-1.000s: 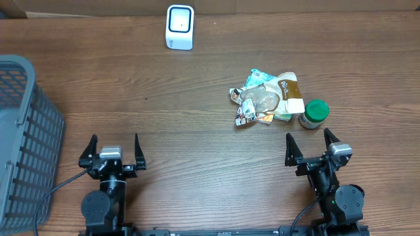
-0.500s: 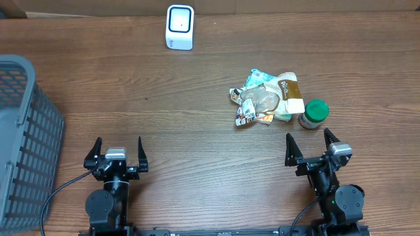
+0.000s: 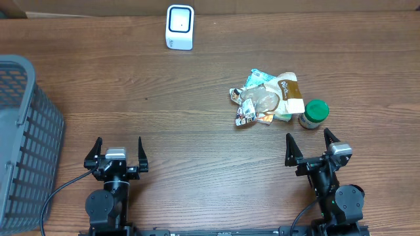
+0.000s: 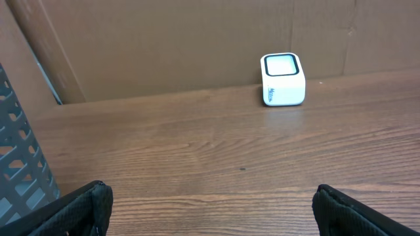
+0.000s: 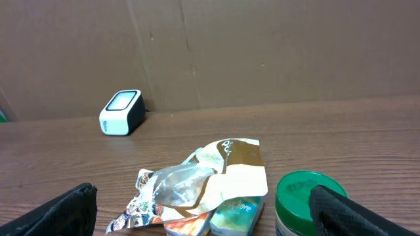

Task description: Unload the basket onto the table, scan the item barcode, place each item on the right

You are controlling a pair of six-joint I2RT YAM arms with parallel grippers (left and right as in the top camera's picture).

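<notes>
A loose pile of snack packets lies right of the table's middle, with a crinkled foil pouch on top. A green-lidded jar stands upright against the pile's right side. The white barcode scanner stands at the far edge. My left gripper rests open near the front left, holding nothing and facing the scanner. My right gripper is open just in front of the jar and the pile, touching neither.
A grey slatted basket stands at the table's left edge, close to my left arm and also visible in the left wrist view. A brown cardboard wall runs behind the scanner.
The left gripper shifted slightly to the right about a second ago and has been still since. The right arm and the items have not moved.
</notes>
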